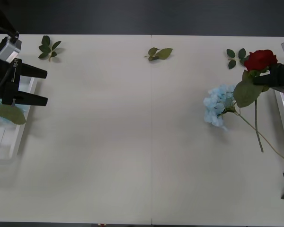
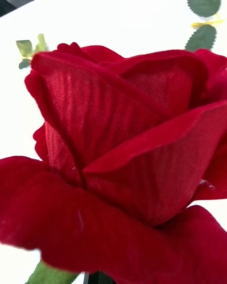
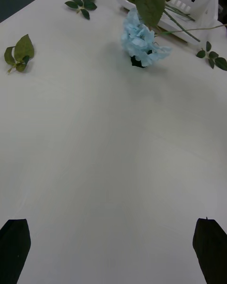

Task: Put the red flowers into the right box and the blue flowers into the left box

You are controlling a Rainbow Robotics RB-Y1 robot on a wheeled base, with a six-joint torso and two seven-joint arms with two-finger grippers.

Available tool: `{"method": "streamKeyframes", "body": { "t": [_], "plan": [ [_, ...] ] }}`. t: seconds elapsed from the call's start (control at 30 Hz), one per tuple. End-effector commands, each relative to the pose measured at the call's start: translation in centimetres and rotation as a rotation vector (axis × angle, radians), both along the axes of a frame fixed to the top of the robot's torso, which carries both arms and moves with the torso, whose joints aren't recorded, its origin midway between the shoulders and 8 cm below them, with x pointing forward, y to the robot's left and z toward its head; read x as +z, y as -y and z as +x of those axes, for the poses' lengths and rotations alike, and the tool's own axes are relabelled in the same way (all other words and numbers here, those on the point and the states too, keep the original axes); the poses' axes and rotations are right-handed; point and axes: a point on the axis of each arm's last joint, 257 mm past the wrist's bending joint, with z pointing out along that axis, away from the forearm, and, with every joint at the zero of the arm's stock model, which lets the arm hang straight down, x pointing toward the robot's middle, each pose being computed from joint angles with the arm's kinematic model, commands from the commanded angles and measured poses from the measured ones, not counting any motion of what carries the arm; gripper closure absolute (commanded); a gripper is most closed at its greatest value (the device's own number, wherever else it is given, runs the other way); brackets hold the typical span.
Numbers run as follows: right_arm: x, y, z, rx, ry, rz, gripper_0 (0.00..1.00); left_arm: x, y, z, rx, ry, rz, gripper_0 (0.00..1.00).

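White desk (image 1: 132, 142) | right gripper (image 1: 267, 79) raised by right box (image 1: 283, 113), fingers grasping red rose (image 1: 261, 59) | left gripper (image 1: 41, 86) over left box (image 1: 9, 142), fingers spread, released.

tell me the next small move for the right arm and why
Probably let go of the red rose here, over the desk beside the white tray. The right gripper holds it lifted just beside that tray's rim, stem dangling, and another red bloom already lies inside.

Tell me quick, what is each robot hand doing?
Left gripper: open, empty, above the left box.
Right gripper: closed on a red rose, beside the right box.
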Motion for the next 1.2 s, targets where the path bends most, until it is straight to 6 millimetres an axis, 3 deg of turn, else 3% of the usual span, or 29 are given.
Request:
{"method": "streamKeyframes", "body": {
  "t": [0.03, 0.13, 0.17, 0.2, 0.23, 0.27, 0.3, 0.37, 0.73, 0.93, 1.2],
  "plan": [
    [2.8, -0.7, 0.6, 0.045, 0.060, 0.007, 0.99, 2.1, 0.1, 0.8, -0.026, 0.080, 0.023, 0.00],
    [2.9, -1.3, 0.5, 0.057, 0.060, 0.028, 0.99, 2.1, 0.1, 0.8, -0.026, 0.080, 0.023, 0.00],
    [2.8, -1.2, 0.5, 0.057, 0.060, 0.023, 0.91, 2.1, 0.1, 0.8, -0.026, 0.080, 0.023, 0.00],
    [2.7, -0.9, 0.5, 0.051, 0.059, 0.016, 0.67, 2.1, 0.1, 0.8, -0.026, 0.080, 0.023, 0.00],
    [2.6, -0.7, 0.6, 0.048, 0.059, 0.009, 0.53, 2.1, 0.1, 0.8, -0.026, 0.080, 0.023, 0.00],
    [2.4, -0.4, 0.6, 0.038, 0.056, 0.005, 0.31, 2.1, 0.1, 0.8, -0.026, 0.080, 0.023, 0.00],
    [2.2, 0.0, 0.7, 0.031, 0.053, 0.000, 0.16, 2.1, 0.1, 0.8, -0.026, 0.080, 0.023, 0.00],
    [1.9, 0.4, 0.7, 0.021, 0.052, -0.004, 0.02, 2.1, 0.1, 0.8, -0.026, 0.080, 0.023, 0.00],
    [1.8, 2.6, 1.1, 0.075, 0.139, -0.144, 0.00, 2.1, 0.1, 0.8, -0.026, 0.080, 0.023, 0.00],
    [2.0, 3.9, 0.6, 0.057, 0.113, -0.164, 0.00, 2.1, 0.1, 0.8, -0.026, 0.080, 0.023, 0.00],
    [1.9, 6.0, 0.2, -0.060, -0.045, -0.194, 0.00, 2.1, 0.1, 0.8, -0.026, 0.080, 0.023, 0.00]
  ]
}}
